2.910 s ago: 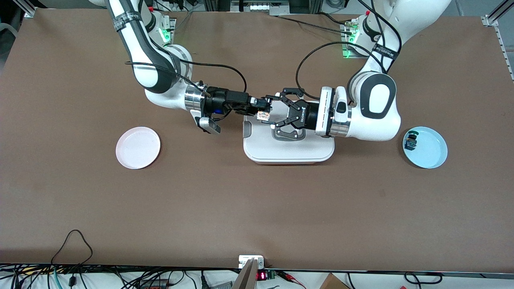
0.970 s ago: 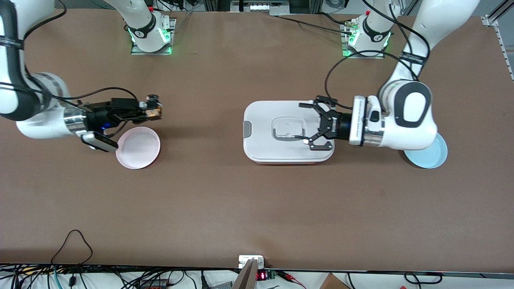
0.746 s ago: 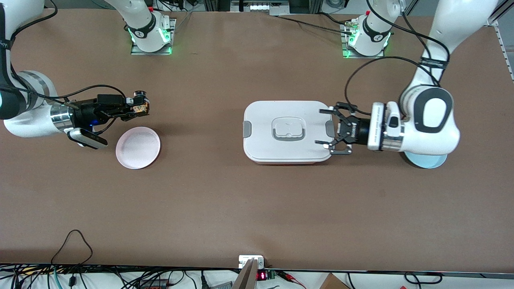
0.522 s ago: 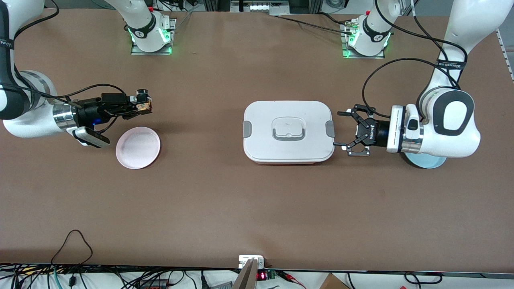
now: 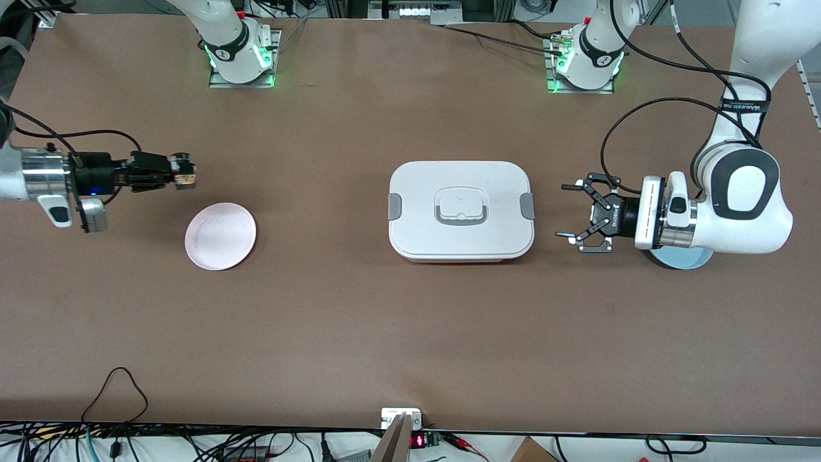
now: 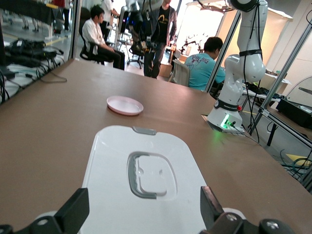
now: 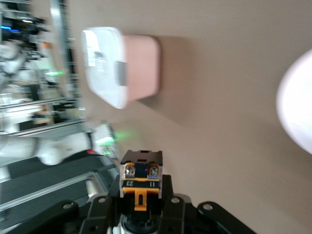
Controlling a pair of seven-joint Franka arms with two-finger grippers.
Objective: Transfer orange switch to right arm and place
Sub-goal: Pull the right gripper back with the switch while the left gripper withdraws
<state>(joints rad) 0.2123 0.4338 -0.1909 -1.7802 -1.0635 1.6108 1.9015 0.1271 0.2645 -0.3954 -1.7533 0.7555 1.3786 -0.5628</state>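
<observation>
The orange switch (image 5: pixel 184 174), a small black block with orange trim, is held off the table in my right gripper (image 5: pixel 178 175), which is shut on it. They hang over bare table just off the rim of the pink plate (image 5: pixel 220 235), toward the right arm's end. In the right wrist view the orange switch (image 7: pixel 140 176) stands up between the jaws of my right gripper (image 7: pixel 140 197), its two screw terminals facing the camera. My left gripper (image 5: pixel 567 212) is open and holds nothing. It hovers between the white lidded box (image 5: pixel 460 210) and the blue plate (image 5: pixel 681 259).
The white lidded box (image 6: pixel 146 180) sits mid-table and fills the left wrist view past the open left fingers (image 6: pixel 73 214). The pink plate (image 6: pixel 125 105) shows farther off there, and at the edge of the right wrist view, pink plate (image 7: pixel 297 107). My left arm covers most of the blue plate.
My right arm has carried the switch from the box to beside the pink plate, then farther toward its own end. My left gripper has drawn back off the box toward the blue plate.
</observation>
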